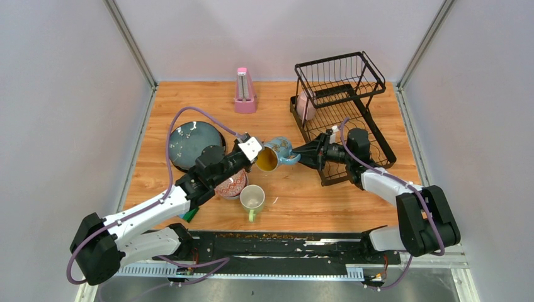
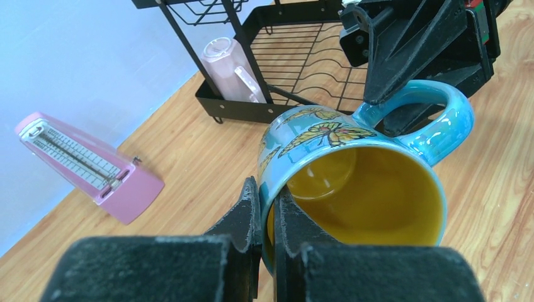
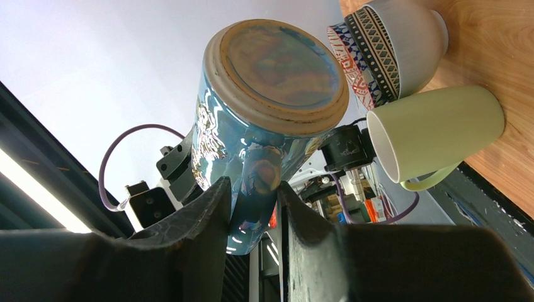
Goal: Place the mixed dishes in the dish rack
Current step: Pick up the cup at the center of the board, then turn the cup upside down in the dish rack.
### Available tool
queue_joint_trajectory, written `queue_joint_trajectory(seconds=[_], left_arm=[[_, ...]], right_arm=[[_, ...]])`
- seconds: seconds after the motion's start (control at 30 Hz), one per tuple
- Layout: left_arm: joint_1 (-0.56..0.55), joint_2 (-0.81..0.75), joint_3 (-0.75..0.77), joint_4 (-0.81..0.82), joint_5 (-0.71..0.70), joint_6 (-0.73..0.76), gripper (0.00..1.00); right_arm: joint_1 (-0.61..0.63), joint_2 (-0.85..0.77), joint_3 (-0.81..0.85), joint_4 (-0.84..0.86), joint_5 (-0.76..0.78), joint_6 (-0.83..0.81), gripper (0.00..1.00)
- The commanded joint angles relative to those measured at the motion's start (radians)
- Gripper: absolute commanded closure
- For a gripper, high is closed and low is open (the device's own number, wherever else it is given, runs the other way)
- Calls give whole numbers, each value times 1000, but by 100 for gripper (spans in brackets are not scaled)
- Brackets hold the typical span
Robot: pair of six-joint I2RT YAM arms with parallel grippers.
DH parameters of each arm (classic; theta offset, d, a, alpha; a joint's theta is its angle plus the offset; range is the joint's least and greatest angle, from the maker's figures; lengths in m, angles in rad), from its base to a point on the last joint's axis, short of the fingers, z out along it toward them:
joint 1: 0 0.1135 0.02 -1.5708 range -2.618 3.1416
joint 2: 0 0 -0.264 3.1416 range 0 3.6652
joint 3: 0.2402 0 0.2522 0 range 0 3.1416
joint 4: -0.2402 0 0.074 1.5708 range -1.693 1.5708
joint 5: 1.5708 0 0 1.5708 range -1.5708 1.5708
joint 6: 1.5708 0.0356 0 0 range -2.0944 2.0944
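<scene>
A blue butterfly-patterned mug with a yellow inside hangs in the air between my two arms, just left of the dish rack. My left gripper is shut on its rim, one finger inside and one outside, as the left wrist view shows. My right gripper is closed on the mug's handle; in the right wrist view the handle sits between both fingers under the mug's base. A pink-white mug lies in the rack.
A blue-grey plate lies left of my left arm. A red-patterned bowl and a pale green mug sit below the held mug. A pink metronome stands at the back. A small green thing lies by the left arm.
</scene>
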Motion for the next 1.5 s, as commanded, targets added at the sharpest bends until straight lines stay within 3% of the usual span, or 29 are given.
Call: queue_joint_trajectory(seconds=[0.0, 0.1, 0.2, 0.27, 0.43, 0.57, 0.7, 0.87, 0.9, 1.0, 1.07, 1.13, 1.27, 1.47], left_arm=[[-10, -10, 32, 135, 26, -64, 98], [-11, -14, 21, 139, 16, -65, 100], [-11, -18, 11, 157, -29, -64, 100], [-11, -18, 8, 166, -55, -63, 100], [-11, -17, 6, 170, -101, -59, 100], [-13, -22, -4, 182, -110, -59, 100], [-14, -28, -11, 183, -109, -50, 100], [-14, -31, -11, 187, -71, -51, 100], [-14, -29, -11, 187, -69, -54, 95], [-14, -26, -10, 183, -43, -71, 79], [-14, -23, -12, 183, -26, -82, 60], [-14, -18, -12, 179, -17, -95, 52], [-14, -9, -12, 164, -3, -119, 44], [-14, 18, -2, 112, 8, -133, 42]], right_arm=[[17, -7, -1, 187, 24, 16, 100], [18, -2, 12, 213, 9, 34, 97], [23, -2, 30, 191, -3, 50, 75], [29, -8, 36, 171, 3, 53, 68], [43, -30, 39, 122, 27, 48, 59], [44, -29, 35, 118, 30, 59, 58], [46, -27, 29, 120, 38, 62, 69], [47, -20, 23, 137, 45, 46, 98], [47, -22, 25, 138, 46, 37, 100], [49, -34, 28, 130, 61, 3, 100], [50, -50, 25, 124, 76, -18, 100], [50, -67, 22, 129, 91, -25, 100], [51, -85, 20, 134, 105, -12, 100], [48, -84, 3, 206, 111, 46, 100]])
